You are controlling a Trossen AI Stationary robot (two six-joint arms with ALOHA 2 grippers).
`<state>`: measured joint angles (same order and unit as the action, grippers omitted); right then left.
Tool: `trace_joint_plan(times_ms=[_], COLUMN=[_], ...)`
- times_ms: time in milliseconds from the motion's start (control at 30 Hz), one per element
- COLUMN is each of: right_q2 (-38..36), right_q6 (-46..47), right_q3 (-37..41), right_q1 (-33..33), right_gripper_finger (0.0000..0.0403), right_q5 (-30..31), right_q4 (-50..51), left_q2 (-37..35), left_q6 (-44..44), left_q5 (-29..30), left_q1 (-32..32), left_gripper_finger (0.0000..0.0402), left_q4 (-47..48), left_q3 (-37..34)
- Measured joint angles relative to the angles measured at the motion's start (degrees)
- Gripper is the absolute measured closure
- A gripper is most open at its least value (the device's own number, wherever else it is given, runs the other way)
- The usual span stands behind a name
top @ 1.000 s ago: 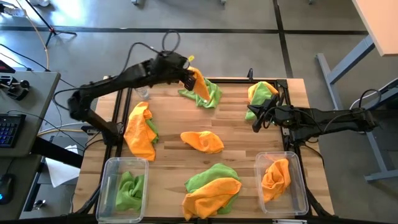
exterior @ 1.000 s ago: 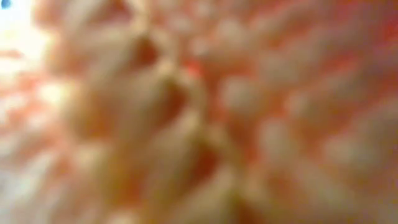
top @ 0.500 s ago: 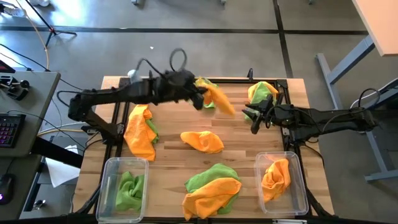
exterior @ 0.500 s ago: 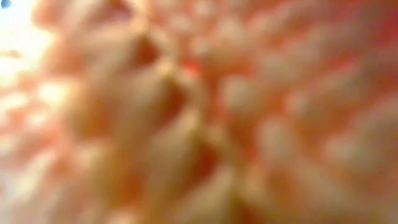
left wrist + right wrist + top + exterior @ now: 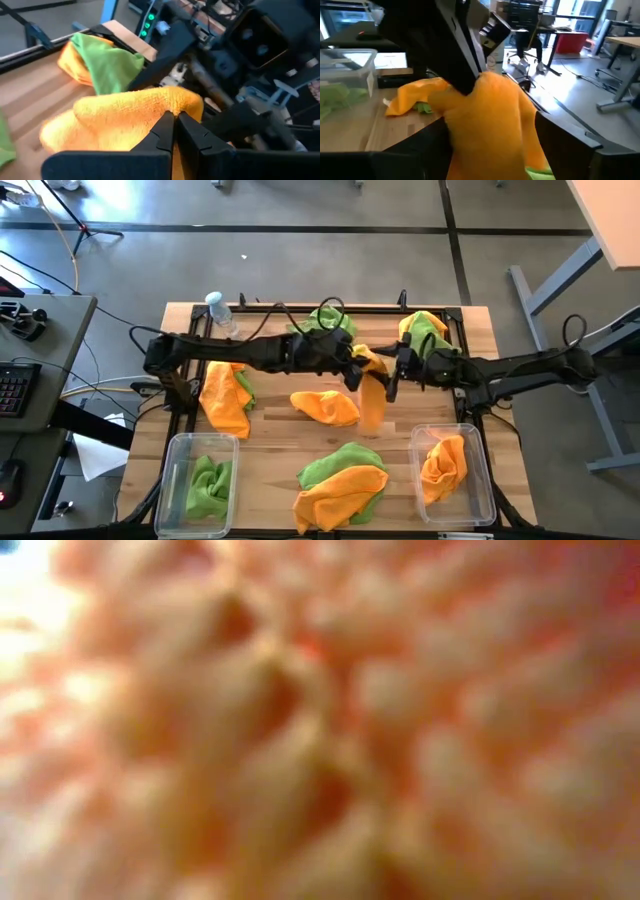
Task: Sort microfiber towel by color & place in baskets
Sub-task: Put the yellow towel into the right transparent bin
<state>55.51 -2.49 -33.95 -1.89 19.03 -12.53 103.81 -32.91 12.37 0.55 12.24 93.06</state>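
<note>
Left gripper (image 5: pixel 355 370), clamped on an orange-yellow fuzzy microfiber towel (image 5: pixel 371 395), has swung from the table's far edge to the middle, meeting the right gripper (image 5: pixel 392 375). This looks like a handoff toward the right clear plastic basket (image 5: pixel 487 490), which holds an orange cloth. The towel hangs just beyond that basket. The right gripper has not closed yet. Blurred orange fuzz fills the low view.

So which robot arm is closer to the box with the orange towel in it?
The right one. Its tool hangs over the table just beyond the box with the orange towel, on that same side. The left tool, holding a hanging orange towel, is farther toward the middle.
</note>
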Motion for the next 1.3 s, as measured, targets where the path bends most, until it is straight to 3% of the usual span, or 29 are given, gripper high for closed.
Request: trace_joint_plan(times_ms=[133,233,467,533,767,933,1100,1300], right_q2=[2.4,2.9,2.5,2.5,2.5,1.1,-5.2,-16.5], right_q6=[-1.5,-1.5,-2.5,-2.5,-2.0,-2.0,-0.7,5.9], right_q3=[0.0,0.0,0.0,0.0,0.0,0.0,0.0,-0.1], right_q1=[-0.1,-0.1,-0.1,-0.1,-0.1,-0.1,-0.1,-1.0], right_gripper_finger=[0.0142,0.0174,0.0353,0.0388,0.035,0.0368,0.0396,0.0397], right_q5=[-3.3,-3.4,-3.0,-3.0,-3.0,-1.7,2.0,1.9], right_q4=[-1.4,-1.1,-0.9,-0.3,1.8,4.9,12.1,18.5], left_q2=[1.5,1.6,1.3,1.3,1.3,1.1,-1.4,-2.5], left_q6=[0.1,1.0,2.6,3.5,6.2,10.8,13.4,18.3], left_q5=[-0.5,-0.9,-0.8,-0.8,-4.8,-4.4,-1.5,1.8], left_q1=[-0.6,-0.7,-0.4,-0.1,0.7,0.8,0.9,-1.9], left_gripper_finger=[0.0401,0.0401,0.04,0.0396,0.0352,0.0311,0.0299,0.0309], left_q4=[-0.1,0.1,0.4,0.6,3.3,3.8,10.0,14.6], left_q3=[2.6,3.3,3.4,3.4,3.4,3.4,3.5,2.8])
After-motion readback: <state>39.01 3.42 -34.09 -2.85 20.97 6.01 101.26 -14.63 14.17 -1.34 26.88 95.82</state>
